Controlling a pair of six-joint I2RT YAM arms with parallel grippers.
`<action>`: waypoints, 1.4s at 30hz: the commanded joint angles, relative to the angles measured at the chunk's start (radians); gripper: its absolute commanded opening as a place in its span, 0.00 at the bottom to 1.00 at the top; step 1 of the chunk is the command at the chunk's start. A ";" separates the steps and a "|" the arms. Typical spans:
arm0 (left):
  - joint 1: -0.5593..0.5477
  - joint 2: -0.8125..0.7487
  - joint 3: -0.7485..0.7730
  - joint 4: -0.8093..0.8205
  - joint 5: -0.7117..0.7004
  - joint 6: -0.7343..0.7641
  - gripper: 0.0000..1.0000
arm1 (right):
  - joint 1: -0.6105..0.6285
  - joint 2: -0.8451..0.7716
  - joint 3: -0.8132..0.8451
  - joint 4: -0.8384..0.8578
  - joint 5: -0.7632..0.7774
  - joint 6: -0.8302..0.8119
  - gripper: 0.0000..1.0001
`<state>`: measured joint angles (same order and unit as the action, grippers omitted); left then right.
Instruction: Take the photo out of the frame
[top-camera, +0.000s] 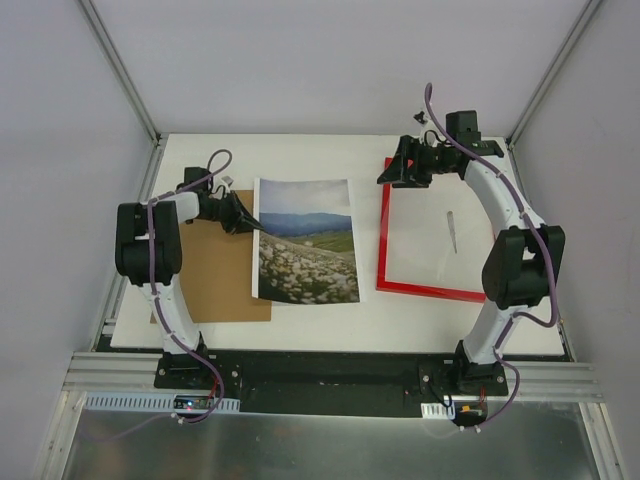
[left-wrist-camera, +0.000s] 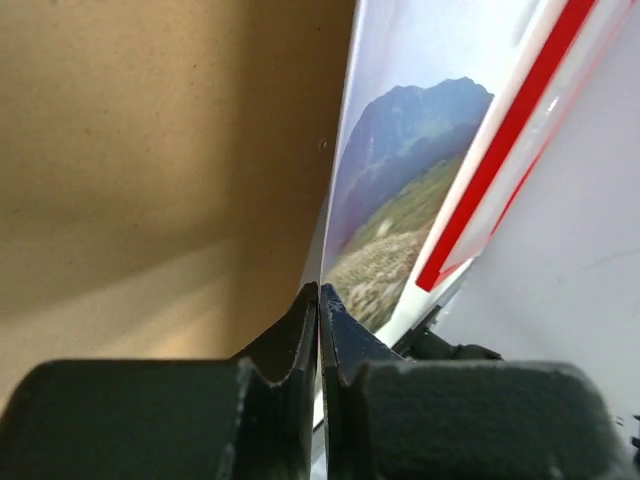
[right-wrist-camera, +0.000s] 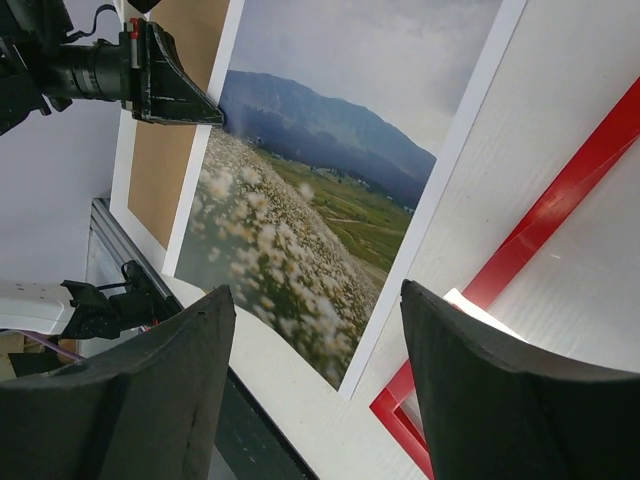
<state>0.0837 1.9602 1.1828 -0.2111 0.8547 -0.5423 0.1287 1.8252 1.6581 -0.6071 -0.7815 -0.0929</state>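
The photo (top-camera: 305, 240), a landscape print with a white border, lies out of the frame on the white table at centre. My left gripper (top-camera: 245, 218) is shut on the photo's left edge; in the left wrist view (left-wrist-camera: 318, 290) the print (left-wrist-camera: 400, 200) runs in between the closed jaws. The red frame (top-camera: 430, 290) lies flat to the right of the photo, with its clear pane inside. My right gripper (top-camera: 400, 165) is open and empty, hovering above the frame's far left corner. In the right wrist view the gripper (right-wrist-camera: 318, 300) is open above the photo (right-wrist-camera: 330, 170) and the frame (right-wrist-camera: 570, 190).
A plain brown backing board (top-camera: 215, 270) lies flat at the left, partly under the photo's left edge, and shows in the left wrist view (left-wrist-camera: 150, 150). Grey enclosure walls and metal posts surround the table. The arm bases stand on a black rail at the near edge.
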 joint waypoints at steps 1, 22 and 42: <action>-0.035 -0.040 -0.032 0.095 -0.072 0.018 0.00 | -0.006 -0.069 0.011 -0.008 0.002 -0.042 0.70; -0.136 0.092 0.066 0.049 -0.125 0.076 0.10 | -0.055 -0.147 -0.040 -0.013 -0.024 -0.064 0.71; -0.131 -0.043 0.087 -0.085 -0.183 0.179 0.99 | -0.106 -0.196 -0.023 -0.121 0.082 -0.159 0.96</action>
<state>-0.0528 1.9678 1.2510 -0.2092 0.7544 -0.4507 0.0387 1.6886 1.6207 -0.6708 -0.7589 -0.1799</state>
